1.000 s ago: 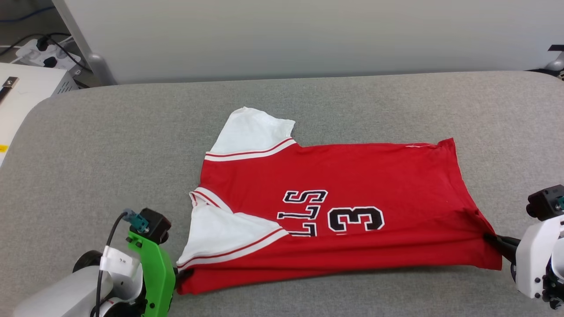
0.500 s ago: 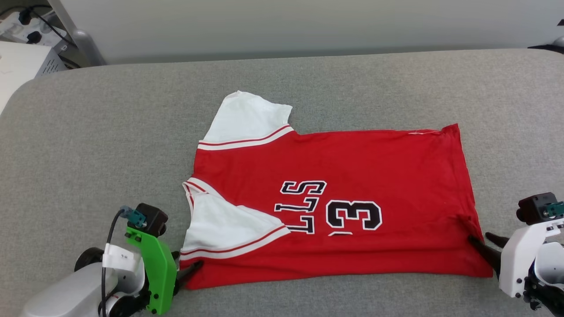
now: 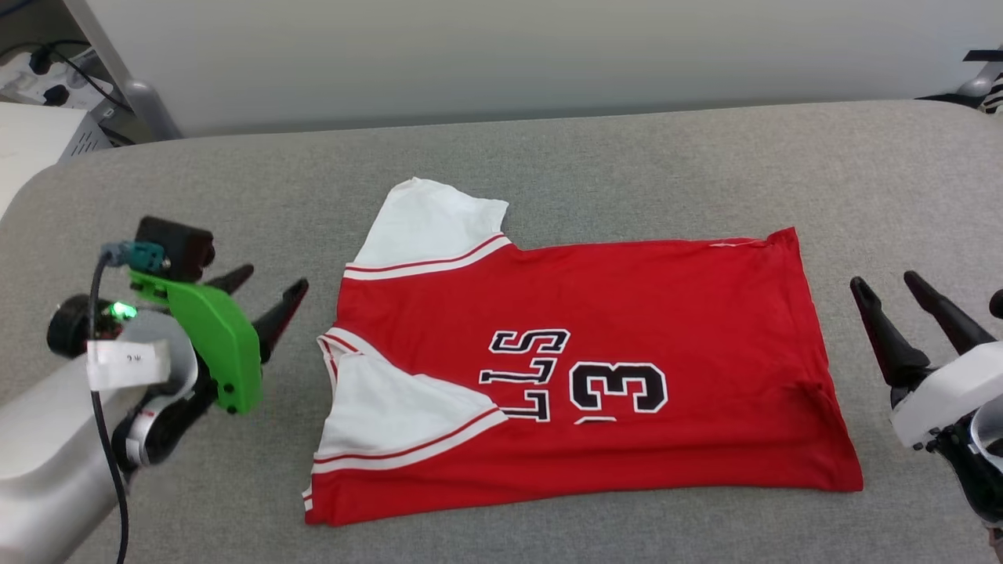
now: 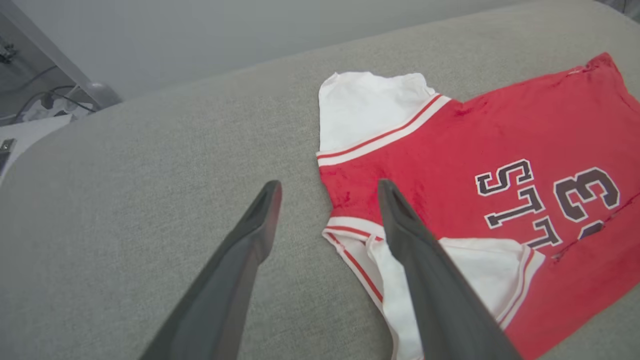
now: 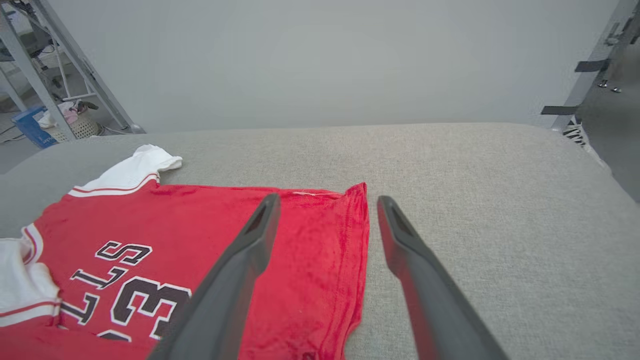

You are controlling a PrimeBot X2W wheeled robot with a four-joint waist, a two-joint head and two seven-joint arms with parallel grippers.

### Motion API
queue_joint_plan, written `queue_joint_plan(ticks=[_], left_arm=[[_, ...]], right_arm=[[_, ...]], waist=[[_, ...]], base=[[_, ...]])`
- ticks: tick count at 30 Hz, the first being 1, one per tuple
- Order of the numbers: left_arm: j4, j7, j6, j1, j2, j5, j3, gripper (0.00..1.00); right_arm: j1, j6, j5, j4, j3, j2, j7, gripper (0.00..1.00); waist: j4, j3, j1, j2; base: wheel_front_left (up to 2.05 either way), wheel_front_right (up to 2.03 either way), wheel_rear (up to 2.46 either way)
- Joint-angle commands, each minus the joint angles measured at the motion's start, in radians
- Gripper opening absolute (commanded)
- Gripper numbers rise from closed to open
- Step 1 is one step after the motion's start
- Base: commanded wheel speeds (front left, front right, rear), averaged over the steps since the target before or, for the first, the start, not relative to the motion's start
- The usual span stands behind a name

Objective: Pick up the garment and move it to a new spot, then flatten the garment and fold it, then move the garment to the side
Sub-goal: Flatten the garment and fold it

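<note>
The garment (image 3: pixel 627 329), a red jersey with white sleeves and black lettering, lies flat on the grey table (image 3: pixel 548 164), collar to the left, its near long edge folded over onto itself. It also shows as a red shirt (image 4: pixel 500 150) in the left wrist view and as a red cloth (image 5: pixel 200 225) in the right wrist view. My left gripper (image 3: pixel 271 283) is open, raised beside the collar end and holding nothing. My right gripper (image 3: pixel 885 283) is open too, just off the hem edge and apart from it.
A white box (image 3: pixel 31 141) with cables and a grey metal post (image 3: pixel 117 86) stand beyond the table's far left corner. A pale wall (image 3: pixel 501 47) rises behind the table. Bare grey table surface surrounds the jersey on all sides.
Both grippers have let go of the jersey's near corners, opened and risen away from it. The jersey now lies settled on the table. The head camera has shifted slightly.
</note>
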Motion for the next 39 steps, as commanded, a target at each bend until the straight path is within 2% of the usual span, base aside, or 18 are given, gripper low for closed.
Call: queue_joint_plan(ticks=[1,6,11,18,24,28,39], left_arm=[[0.002,-0.018,0.017,-0.039,-0.008,0.026,0.016,1.0],[0.039,-0.033,0.021,-0.157,-0.044,0.067,0.048,1.0],[0.121,0.007,-0.035,-0.308,-0.095,0.077,0.071,1.0],[0.267,0.219,-0.124,-0.528,-0.155,0.061,0.049,1.0],[0.357,0.471,-0.156,-0.654,-0.179,0.022,-0.003,1.0],[0.39,0.604,-0.164,-0.709,-0.179,0.04,-0.065,1.0],[0.467,0.672,-0.168,-0.728,-0.172,0.067,-0.146,1.0]], right_arm=[[0.017,-0.001,-0.034,-0.028,-0.028,0.025,-0.022,1.0],[0.03,-0.001,-0.12,-0.122,-0.098,0.105,-0.044,1.0],[0.031,-0.001,-0.182,-0.212,-0.113,0.157,-0.031,1.0],[-0.011,-0.001,-0.223,-0.277,-0.095,0.19,-0.022,1.0],[-0.048,-0.001,-0.233,-0.291,-0.08,0.198,-0.025,1.0],[-0.065,-0.001,-0.234,-0.287,-0.074,0.199,-0.031,1.0],[-0.107,-0.001,-0.225,-0.25,-0.047,0.208,-0.061,1.0]], waist=[[-0.017,0.025,0.0,0.0],[-0.046,0.087,0.0,0.0],[-0.085,0.177,0.0,0.0],[-0.141,0.305,0.0,0.0],[-0.177,0.382,0.0,0.0],[-0.189,0.421,0.0,0.0],[-0.212,0.483,0.0,0.0]], base=[[0.0,0.0,0.0],[0.0,0.0,0.0],[0.0,0.0,0.0],[0.0,0.0,0.0],[0.0,0.0,0.0],[0.0,0.0,0.0],[0.0,0.0,0.0]])
